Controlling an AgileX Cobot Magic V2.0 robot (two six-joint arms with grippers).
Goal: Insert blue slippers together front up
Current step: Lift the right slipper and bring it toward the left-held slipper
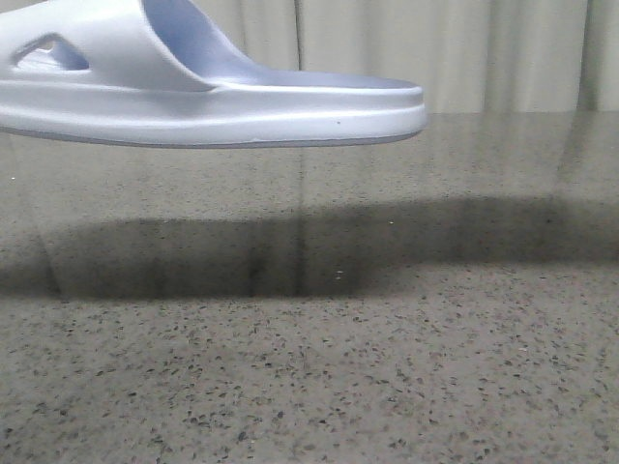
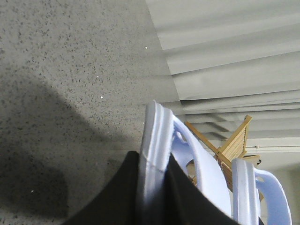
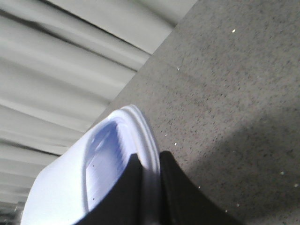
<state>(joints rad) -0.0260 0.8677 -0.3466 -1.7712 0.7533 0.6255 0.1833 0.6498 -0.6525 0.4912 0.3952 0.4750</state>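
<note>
Slipper one: pale blue-lilac foam slide sandal, thick sole, triangular side cut-out, level in the air, upper left of the front view.
Slipper two: matching pale foam slide, on edge, lower right of the left wrist view.

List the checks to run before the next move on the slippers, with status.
1. Left grip: left gripper jaws shut on the left slipper at its sole edge: ok.
2. Right grip: right gripper jaws shut on the right slipper at its rim: ok.
3. Clear of table: the slipper in the front view hangs above it: ok.
4. Front up: that slipper lies level: not ok.
5. Pair lined up: a second slipper shows beside the left one, offset unclear: cannot tell.
6. Rack in sight: wooden, behind the slippers, left wrist view only: ok.
</note>
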